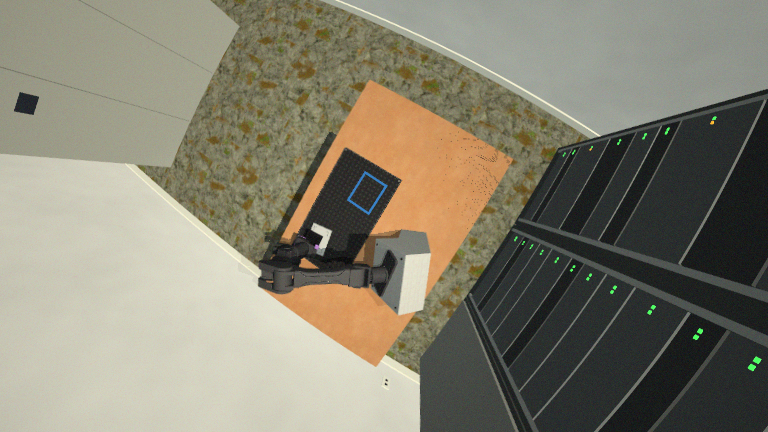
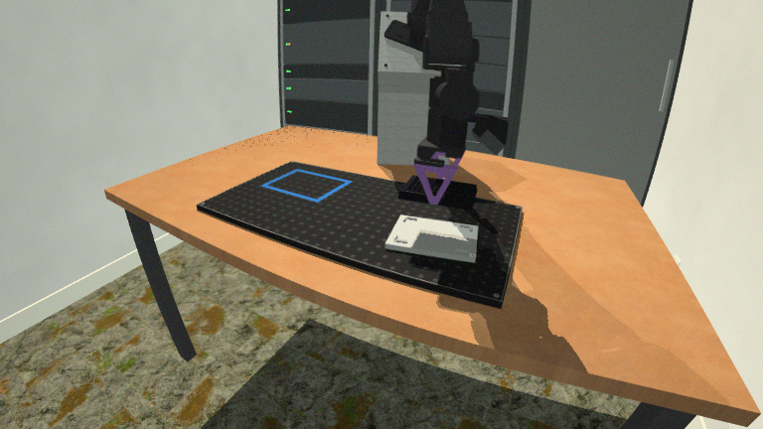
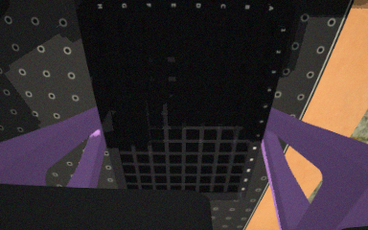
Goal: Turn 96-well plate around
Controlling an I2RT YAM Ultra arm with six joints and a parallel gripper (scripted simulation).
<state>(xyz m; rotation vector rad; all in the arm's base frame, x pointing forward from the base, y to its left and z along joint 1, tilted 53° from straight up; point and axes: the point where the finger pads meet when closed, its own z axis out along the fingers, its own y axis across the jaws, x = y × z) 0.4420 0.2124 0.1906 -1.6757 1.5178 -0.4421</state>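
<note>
The black 96-well plate [image 2: 435,191] hangs between my purple fingers, well above the black deck. It is above the white plate nest N1 [image 2: 433,237], which stands empty with the arm's shadow across it. My gripper [image 2: 437,177] points straight down and is shut on the plate's two long sides. In the wrist view the plate [image 3: 184,110] fills the middle between the fingers. Its row letters run along the top edge, with A at the upper right. I cannot make out the cut corner. From above, the arm hides most of the plate and the nest [image 1: 321,233] shows beside it.
The blue taped outline B1 [image 2: 306,184] lies at the deck's [image 2: 349,221] left end, also visible in the overhead view [image 1: 367,192]. The arm's grey pedestal [image 2: 399,115] stands behind the deck. The deck's right edge and the orange table [image 3: 331,86] are close by.
</note>
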